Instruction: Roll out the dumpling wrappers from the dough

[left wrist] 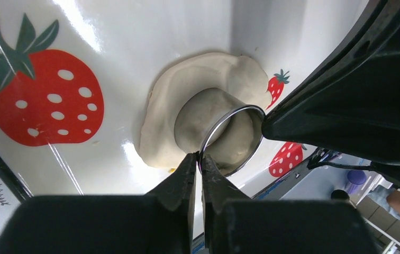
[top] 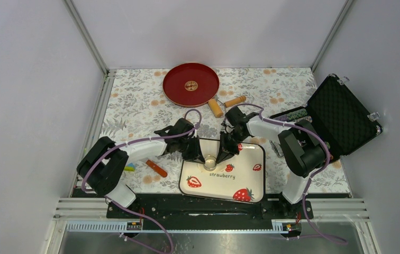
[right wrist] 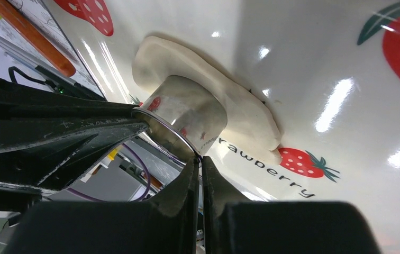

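Pinching cutter (left wrist: 200,112) rim: left gripper (left wrist: 199,159), right gripper (right wrist: 199,162); dough (left wrist: 187,74) beneath.

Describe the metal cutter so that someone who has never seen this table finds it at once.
Find the white strawberry tray at the near edge of the table. Near its far left corner lies a flattened slab of pale dough, and on it stands the metal cutter. It is the only shiny steel ring there, its rim pinched by the left gripper and right gripper.
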`<act>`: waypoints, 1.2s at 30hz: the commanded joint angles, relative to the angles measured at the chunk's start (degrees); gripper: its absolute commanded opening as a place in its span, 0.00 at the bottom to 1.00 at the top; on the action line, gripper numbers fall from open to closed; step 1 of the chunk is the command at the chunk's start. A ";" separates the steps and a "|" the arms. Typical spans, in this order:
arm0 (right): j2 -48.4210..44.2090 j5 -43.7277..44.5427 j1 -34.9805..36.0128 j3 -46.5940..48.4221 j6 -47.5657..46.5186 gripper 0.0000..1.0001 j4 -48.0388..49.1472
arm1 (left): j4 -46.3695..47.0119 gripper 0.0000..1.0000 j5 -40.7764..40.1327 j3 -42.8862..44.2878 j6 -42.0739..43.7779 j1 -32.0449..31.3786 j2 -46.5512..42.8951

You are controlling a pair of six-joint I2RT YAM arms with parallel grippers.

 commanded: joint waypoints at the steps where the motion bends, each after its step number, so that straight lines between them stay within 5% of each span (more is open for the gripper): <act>1: 1.15 1.60 0.98 1.47 -1.36 0.05 -2.14 | 0.55 0.03 -1.03 0.88 -0.06 -0.39 1.41; 36: 5.32 8.41 3.13 -0.20 -3.91 0.00 -2.70 | 0.22 0.00 -5.42 -2.25 -2.18 -2.13 5.62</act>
